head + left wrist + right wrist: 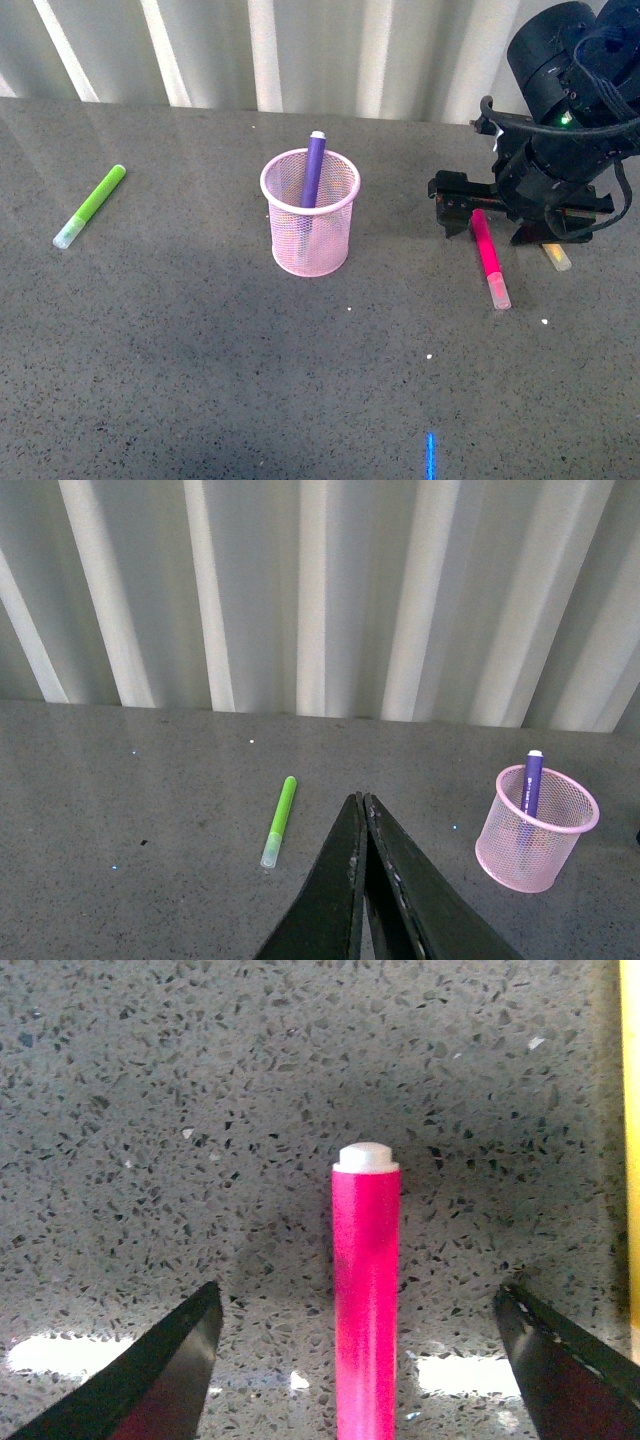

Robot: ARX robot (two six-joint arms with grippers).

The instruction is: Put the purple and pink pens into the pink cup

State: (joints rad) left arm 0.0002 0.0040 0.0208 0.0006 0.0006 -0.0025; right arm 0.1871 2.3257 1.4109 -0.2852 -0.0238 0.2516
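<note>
While the dark purple pen (313, 172) stands inside the pink wire-mesh cup (310, 245), the wide-open, empty right tool (358, 1298) straddles the magenta pen (488, 255); left tool (361, 805) closed, empty.

Four marker pens (487, 250), one pink cup (312, 248)

The mesh cup (310, 245) is light pink, the purple pen (314, 170) dark, the magenta pen (487, 255) bright, the worktop (200, 350) grey and speckled.
</note>
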